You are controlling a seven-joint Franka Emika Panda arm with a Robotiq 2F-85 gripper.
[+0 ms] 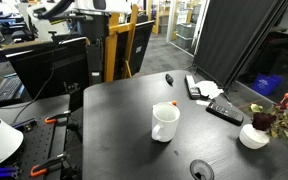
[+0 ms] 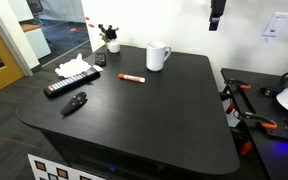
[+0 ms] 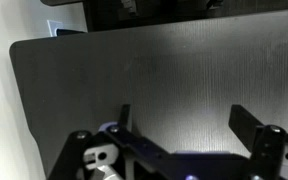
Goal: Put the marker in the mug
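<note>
The jaws of the Robotiq gripper [image 3: 184, 122] stood wide apart with nothing between them. In the wrist view, the two dark fingers [image 3: 246, 120] framed only bare surface of the black matte table [image 3: 164, 70]. In an exterior view, the gripper [image 2: 216, 12] hung high above the far edge of the table, well apart from every object.

The slim orange-red marker with a pale section [image 2: 131, 78] lay flat on the table, near the plain white ceramic mug [image 2: 158, 56] but not touching it. The mug stood upright with its mouth open to the top. In an exterior view, only a small red part of the marker [image 1: 176, 103] showed past the rim of the mug [image 1: 165, 122].

The step in hand was judged to be the approach to the marker; no grasp had been made.

Recommended procedure:
- Bring the gripper down directly over the marker's middle.
- Turn the wrist so that the fingers cross the marker's long axis.
- Lower until the fingertips nearly meet the table, then close.
- Keep clear of the black remote control [image 2: 69, 84] and the white flowered bowl [image 2: 113, 46].
</note>
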